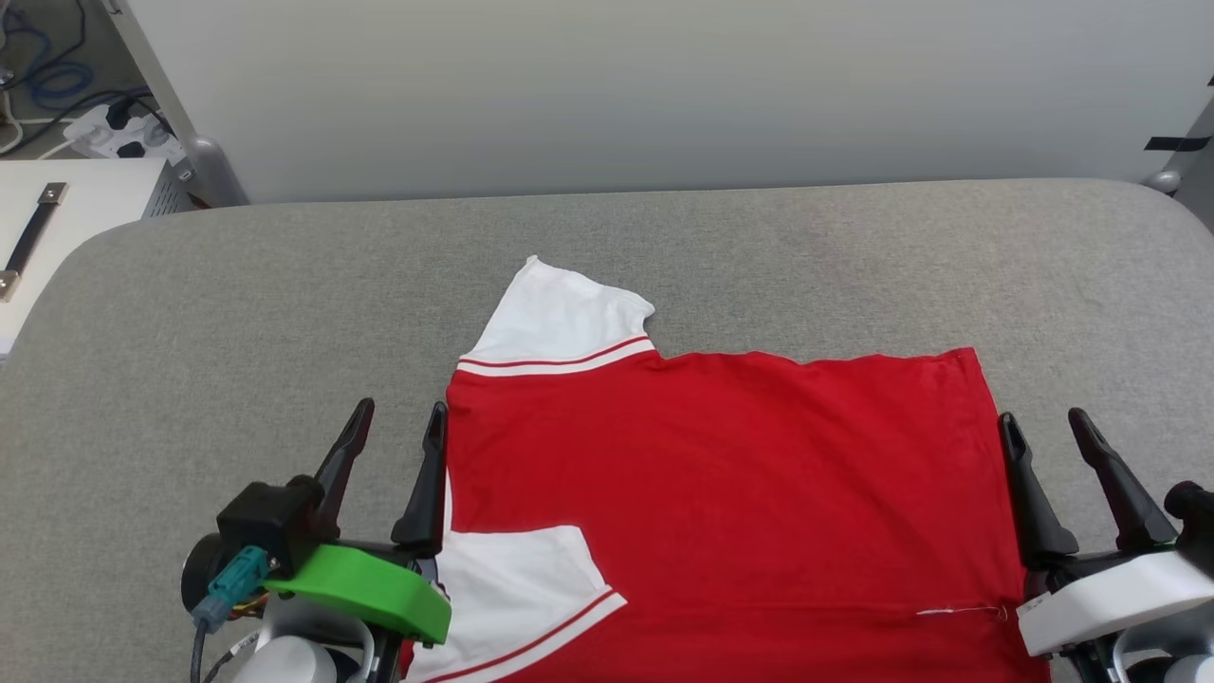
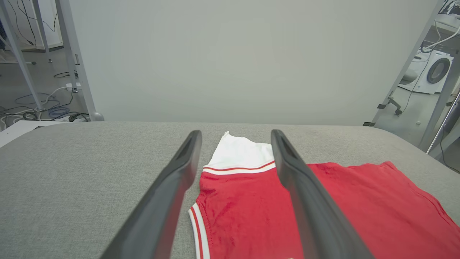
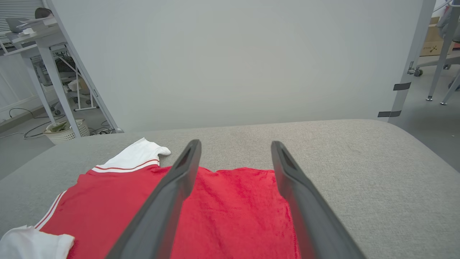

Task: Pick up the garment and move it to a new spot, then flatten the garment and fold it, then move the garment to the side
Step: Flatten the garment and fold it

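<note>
The garment [image 1: 721,474] lies spread at the near edge of the grey worktop [image 1: 759,247], its long axis running left to right. The left gripper [image 1: 401,408] flanks its sleeve end and the right gripper [image 1: 1043,417] its hem end. Both have their fingers apart and empty, and both are equally near.

A broad grey fabric-covered tabletop [image 1: 237,313] with rounded corners stretches across the head view. Directly on it lies a red soft-fabric T-shirt [image 1: 740,455], spread flat over the middle and near part, with its near edge cut off by the bottom of the view. One white short sleeve [image 1: 560,318], trimmed with red-and-white stripes, points toward the far edge and rests on the grey cloth. The other white sleeve [image 1: 517,579] is folded in over the red body at the left. The straight hem [image 1: 982,398] lies to the right, flat against the surface.
</note>
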Available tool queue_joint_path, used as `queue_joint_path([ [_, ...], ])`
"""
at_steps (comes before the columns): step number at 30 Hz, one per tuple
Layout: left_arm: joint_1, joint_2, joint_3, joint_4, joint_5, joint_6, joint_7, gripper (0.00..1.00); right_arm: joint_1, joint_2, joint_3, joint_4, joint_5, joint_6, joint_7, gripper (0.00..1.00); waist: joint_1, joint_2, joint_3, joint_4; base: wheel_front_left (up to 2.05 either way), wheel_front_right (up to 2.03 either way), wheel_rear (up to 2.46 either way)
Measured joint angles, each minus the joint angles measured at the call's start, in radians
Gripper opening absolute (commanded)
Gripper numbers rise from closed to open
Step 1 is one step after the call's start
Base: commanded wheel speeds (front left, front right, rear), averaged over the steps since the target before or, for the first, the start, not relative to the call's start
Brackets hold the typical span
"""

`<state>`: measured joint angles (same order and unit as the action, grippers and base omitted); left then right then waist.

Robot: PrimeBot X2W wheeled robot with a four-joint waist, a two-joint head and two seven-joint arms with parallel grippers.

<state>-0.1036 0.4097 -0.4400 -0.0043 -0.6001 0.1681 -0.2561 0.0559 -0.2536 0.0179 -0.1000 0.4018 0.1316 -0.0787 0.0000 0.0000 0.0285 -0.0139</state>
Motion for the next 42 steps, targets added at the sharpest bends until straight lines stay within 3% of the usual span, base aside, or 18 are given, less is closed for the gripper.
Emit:
queue_joint_path([
  [6,0.068,-0.092,0.107,0.030,0.109,-0.096,0.000,1.00,0.006,0.020,0.029,0.061,-0.007,0.000,-0.063,1.00,0.0000,0.0000,-0.002,-0.009,0.00,0.00,0.00],
  [11,0.080,-0.133,0.166,0.065,0.171,-0.165,0.000,1.00,0.001,0.026,0.048,0.086,-0.004,0.000,-0.085,1.00,0.0000,0.0000,0.011,-0.020,0.00,0.00,0.00],
  [12,0.073,-0.152,0.191,0.088,0.195,-0.194,0.000,1.00,-0.009,0.026,0.057,0.095,-0.004,0.000,-0.086,1.00,0.0000,0.0000,0.027,-0.027,0.00,0.00,0.00],
  [18,-0.052,-0.124,0.182,0.179,0.208,-0.253,0.021,1.00,-0.043,0.025,0.077,0.073,-0.004,0.000,-0.082,1.00,0.0000,0.0000,0.081,-0.048,0.00,0.00,0.00],
  [24,-0.318,-0.035,0.128,0.238,0.186,-0.287,0.256,1.00,-0.078,0.026,0.086,0.033,-0.005,0.000,-0.063,1.00,0.0000,0.0000,0.158,-0.073,0.00,0.00,0.00],
  [31,-0.682,0.103,-0.023,0.307,0.018,-0.296,0.597,1.00,-0.144,0.029,0.122,0.009,-0.005,0.000,-0.057,1.00,0.0001,0.0000,0.259,-0.120,0.00,0.00,0.00],
  [37,-0.890,0.165,-0.100,0.453,-0.139,-0.296,0.879,1.00,-0.178,0.037,0.152,-0.002,-0.002,0.000,-0.057,1.00,0.0002,0.0000,0.339,-0.175,0.00,0.00,0.00],
  [42,-0.988,0.183,-0.141,0.550,-0.190,-0.296,0.996,1.00,-0.192,0.041,0.181,0.003,0.006,0.000,-0.067,1.00,0.0002,0.0000,0.398,-0.219,0.00,0.00,0.00],
])
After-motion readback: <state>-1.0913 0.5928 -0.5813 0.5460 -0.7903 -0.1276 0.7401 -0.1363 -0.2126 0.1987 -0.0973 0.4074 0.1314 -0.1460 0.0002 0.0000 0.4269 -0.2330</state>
